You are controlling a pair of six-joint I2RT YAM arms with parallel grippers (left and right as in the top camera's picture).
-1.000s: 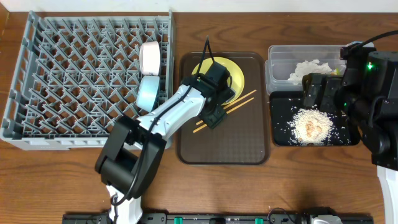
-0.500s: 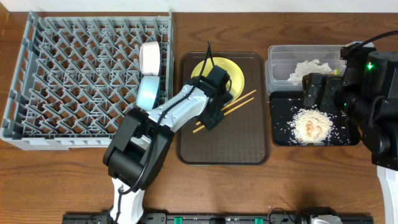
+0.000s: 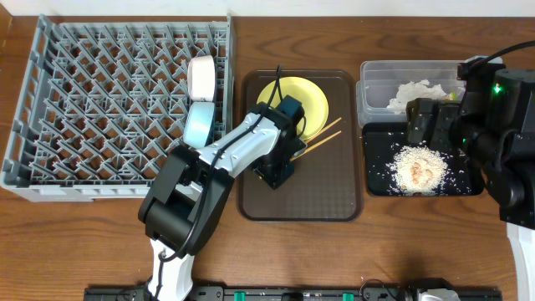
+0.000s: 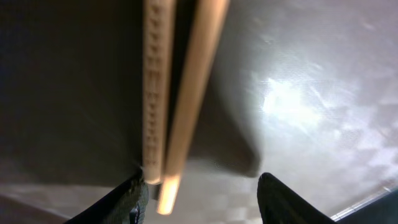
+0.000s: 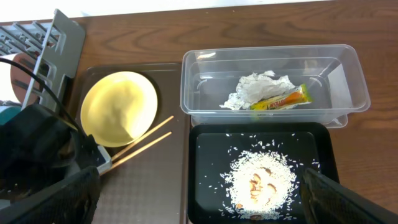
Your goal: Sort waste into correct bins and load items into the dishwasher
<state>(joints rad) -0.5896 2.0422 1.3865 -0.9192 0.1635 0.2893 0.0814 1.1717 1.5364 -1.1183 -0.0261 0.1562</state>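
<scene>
Two wooden chopsticks (image 3: 316, 140) lie on the brown serving tray (image 3: 334, 196), beside the yellow plate (image 3: 303, 94). My left gripper (image 3: 276, 173) is open, low over the tray at their near ends; in the left wrist view the chopsticks (image 4: 185, 93) end between its fingers (image 4: 205, 199). My right gripper (image 5: 199, 205) is open and empty above the black tray (image 5: 205, 143), which holds rice crumbs (image 5: 258, 180). The clear tub (image 5: 205, 68) holds the tissue (image 5: 258, 87) and the wrapper (image 5: 280, 98). A light blue bowl (image 3: 199, 125) and a white bowl (image 3: 201, 77) stand in the grey rack (image 3: 109, 100). The cup is out of view.
The rack fills the left of the table, the serving tray sits in the middle, and the tub (image 3: 376, 84) and black tray (image 3: 376, 180) are on the right. Bare wood runs along the front edge.
My left gripper has moved from over the plate's edge down along the chopsticks to their near ends, uncovering more of the plate. The right arm has not moved.
</scene>
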